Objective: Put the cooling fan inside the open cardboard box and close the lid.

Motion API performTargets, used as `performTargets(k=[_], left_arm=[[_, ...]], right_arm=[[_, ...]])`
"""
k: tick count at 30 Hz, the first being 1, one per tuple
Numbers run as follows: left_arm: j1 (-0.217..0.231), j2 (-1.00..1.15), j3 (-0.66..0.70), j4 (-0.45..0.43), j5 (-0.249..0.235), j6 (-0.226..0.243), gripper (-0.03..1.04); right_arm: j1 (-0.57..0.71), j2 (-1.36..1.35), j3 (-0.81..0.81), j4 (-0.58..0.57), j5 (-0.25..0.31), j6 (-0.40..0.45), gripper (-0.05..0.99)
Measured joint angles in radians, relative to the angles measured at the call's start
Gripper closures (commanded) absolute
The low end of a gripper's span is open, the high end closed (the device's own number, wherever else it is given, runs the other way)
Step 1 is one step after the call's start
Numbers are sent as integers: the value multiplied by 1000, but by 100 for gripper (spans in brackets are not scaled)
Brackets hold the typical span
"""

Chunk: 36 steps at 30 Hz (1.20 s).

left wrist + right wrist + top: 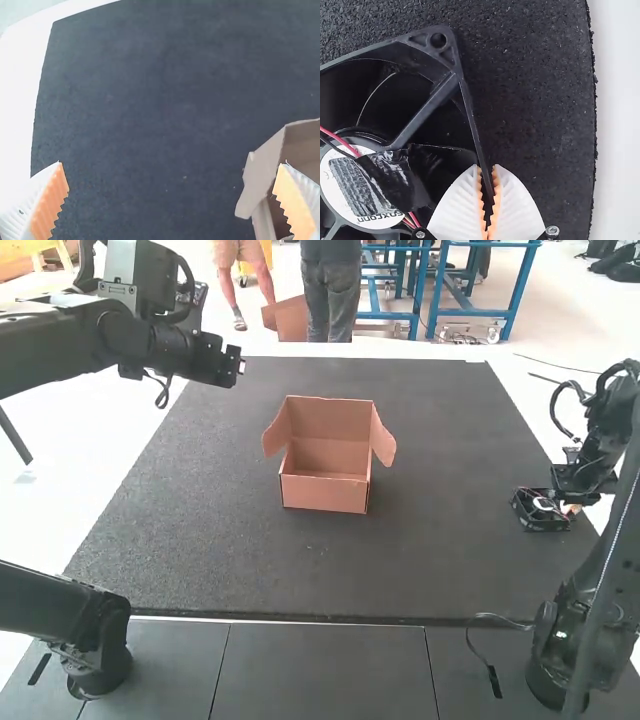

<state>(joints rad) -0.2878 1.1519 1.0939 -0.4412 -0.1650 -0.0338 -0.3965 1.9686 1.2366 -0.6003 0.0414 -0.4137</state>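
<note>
The cooling fan (541,510) (395,125) lay flat on the black mat (200,500) close to its right edge, well apart from the cardboard box (327,455). Black tape crossed the fan's hub, and red and black wires ran from it. The right gripper (572,506) (486,197) was clamped on 1 thin side of the fan's black frame, with its 2 white ribbed fingers (515,210) and orange pads pressed against the frame from either side. The box stood upright near the middle of the mat, its top open and its flaps raised. The left gripper (228,368) (170,205) hung above the mat's far left part, apart from the box, with its fingers spread wide and nothing between them.
</note>
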Motion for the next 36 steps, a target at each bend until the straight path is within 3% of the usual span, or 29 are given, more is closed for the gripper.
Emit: performTargets(k=[6,9,21,27,36], left_arm=[[0,0,0,-1,0,0,4],[0,0,0,-4,0,0,4],[0,0,-5,2,0,0,4],[0,-1,-39,13,0,0,4],[0,-32,-106,41,0,-1,4]], right_arm=[[-4,-50,-4,-71,-175,29,96],[-4,-128,-5,-88,-219,33,95],[8,-415,-2,-199,-315,71,95],[29,-497,-1,-267,-354,164,95],[217,-585,0,-326,-376,369,95]])
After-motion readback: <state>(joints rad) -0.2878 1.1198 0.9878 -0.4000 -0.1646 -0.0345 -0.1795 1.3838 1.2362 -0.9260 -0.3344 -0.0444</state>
